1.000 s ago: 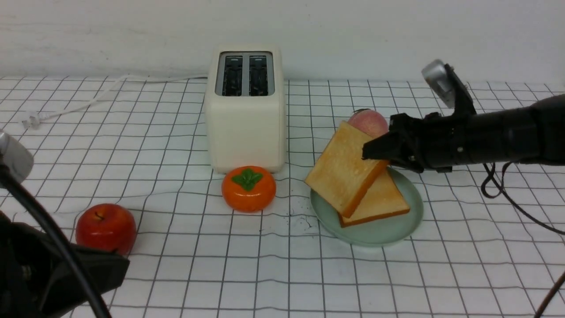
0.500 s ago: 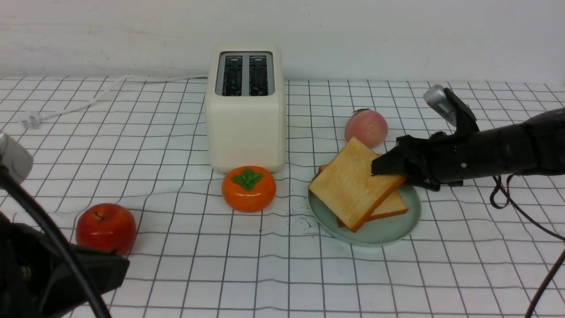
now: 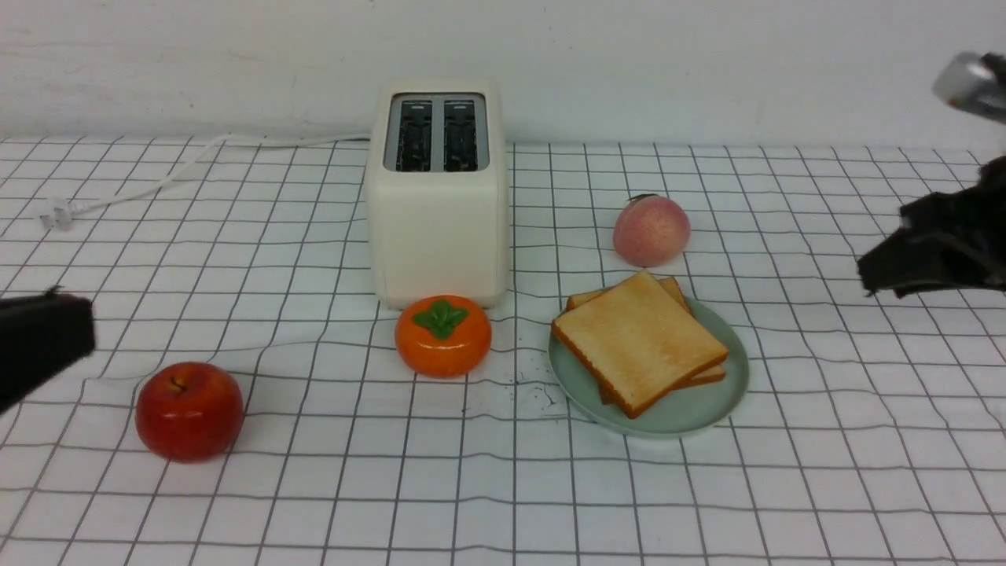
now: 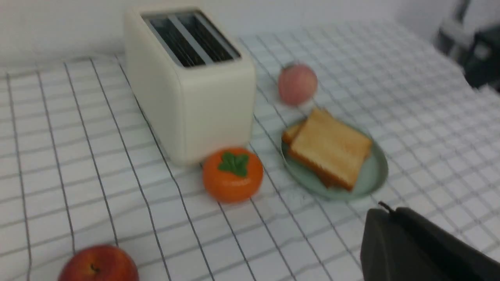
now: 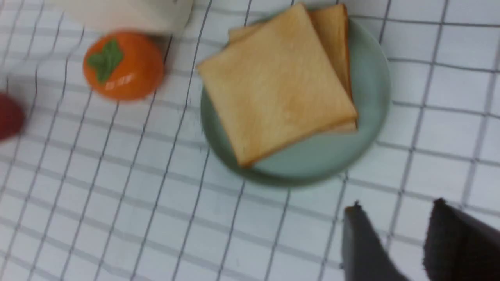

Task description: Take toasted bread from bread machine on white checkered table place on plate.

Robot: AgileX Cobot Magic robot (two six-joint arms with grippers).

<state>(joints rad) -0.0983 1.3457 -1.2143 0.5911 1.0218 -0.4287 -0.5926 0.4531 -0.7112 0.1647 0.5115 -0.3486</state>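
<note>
Two slices of toasted bread lie stacked on the mint-green plate (image 3: 711,402). The top slice (image 3: 640,342) lies flat and slightly turned over the lower slice (image 3: 674,288). The cream bread machine (image 3: 438,196) stands behind on the white checkered table (image 3: 786,487), both slots dark and empty. My right gripper (image 3: 866,277) hovers at the far right, well apart from the plate. In the right wrist view its jaws (image 5: 396,205) stand open with only cloth between them. At the left edge my left gripper (image 3: 88,334) is shut and empty, its closed tip (image 4: 384,207) short of the plate (image 4: 373,177).
An orange persimmon (image 3: 442,336) sits just in front of the bread machine, left of the plate. A peach (image 3: 651,229) lies behind the plate and a red apple (image 3: 189,409) at the front left. The white power cord (image 3: 157,182) trails to the back left.
My right gripper let go of the top slice, which dropped flat onto the lower one, and drew back to the right. My left arm rose from the bottom-left corner.
</note>
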